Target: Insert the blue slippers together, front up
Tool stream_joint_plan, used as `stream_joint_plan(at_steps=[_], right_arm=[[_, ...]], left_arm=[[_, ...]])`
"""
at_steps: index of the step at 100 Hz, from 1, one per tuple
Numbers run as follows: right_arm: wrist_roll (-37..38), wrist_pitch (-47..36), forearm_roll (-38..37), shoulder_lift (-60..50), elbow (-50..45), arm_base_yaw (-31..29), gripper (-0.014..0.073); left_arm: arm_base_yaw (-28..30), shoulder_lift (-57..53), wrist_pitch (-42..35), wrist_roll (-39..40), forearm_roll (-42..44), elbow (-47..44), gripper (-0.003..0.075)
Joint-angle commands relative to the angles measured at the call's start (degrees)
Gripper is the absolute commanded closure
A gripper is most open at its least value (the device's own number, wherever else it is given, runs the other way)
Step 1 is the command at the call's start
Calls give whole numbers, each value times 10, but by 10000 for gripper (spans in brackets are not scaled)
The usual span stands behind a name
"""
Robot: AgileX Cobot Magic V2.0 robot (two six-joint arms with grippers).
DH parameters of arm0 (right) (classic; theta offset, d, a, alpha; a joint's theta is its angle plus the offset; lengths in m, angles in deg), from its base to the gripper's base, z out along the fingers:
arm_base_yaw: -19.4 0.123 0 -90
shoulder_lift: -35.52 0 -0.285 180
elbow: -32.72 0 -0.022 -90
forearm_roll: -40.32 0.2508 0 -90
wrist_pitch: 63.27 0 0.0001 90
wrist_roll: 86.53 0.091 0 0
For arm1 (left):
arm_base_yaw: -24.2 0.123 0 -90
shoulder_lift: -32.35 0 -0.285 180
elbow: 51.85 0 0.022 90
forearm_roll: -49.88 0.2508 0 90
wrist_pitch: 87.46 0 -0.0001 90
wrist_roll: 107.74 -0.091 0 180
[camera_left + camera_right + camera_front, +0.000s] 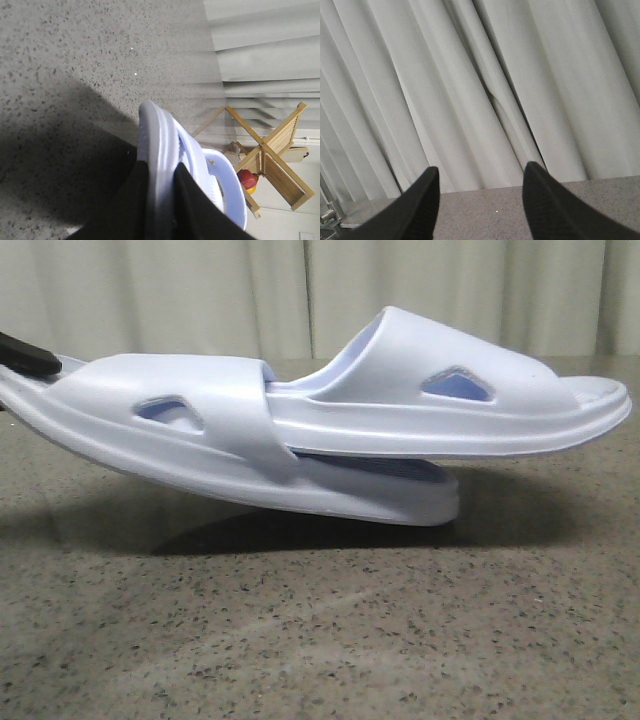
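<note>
The two blue slippers are nested in the front view. The lower slipper [180, 440] is tilted, its left end raised and its right end resting on the table. The upper slipper [450, 400] is pushed through the lower one's strap from the right and lies roughly level. My left gripper [160, 167] is shut on the sole edge of the lower slipper [157, 135]. One black finger [28, 353] shows at the front view's left edge. My right gripper [481, 172] is open and empty, facing the curtain, away from the slippers.
The speckled grey table [320, 640] spreads in front of the slippers. Pale curtains [470, 75] hang behind it. A wooden folding rack [277, 165] and a red and yellow object [248, 180] show beyond the slippers in the left wrist view.
</note>
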Motion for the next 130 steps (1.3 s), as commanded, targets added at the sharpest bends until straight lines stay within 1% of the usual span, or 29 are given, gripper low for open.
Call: stream_joint_plan(at_steps=[1,23,33,40,52,78,92,105,124,130], right_arm=[[-10,5,6,3,17,-2,274],[-10,5,6,3,17,-2,274],[-10,8,6,3,17,-2,274],[-10,8,6,3,14,-2,274],[-10,8,6,3,3,-2,274],[-10,8,6,3,-5,-2,274],[-10,8,6,3,-5,-2,274],[-10,8,6,3,-5,-2,274],[-10,8,6,3,-5,-2,274],[-10,8,5,3,-5,-2,274]], left_arm=[[-4,0,34,-13,-47,22,704],[-4,3,32,-18,-42,22,703],[-4,3,36,-35,-40,22,702],[-4,3,37,-35,-38,22,689],[-4,3,37,-43,-37,22,618],[-4,3,23,-51,-32,22,389],[-4,3,-2,-73,-32,22,309],[-3,3,-40,-112,-32,22,273],[-3,3,-95,-177,-32,22,274],[-3,3,-118,-209,-32,22,274]])
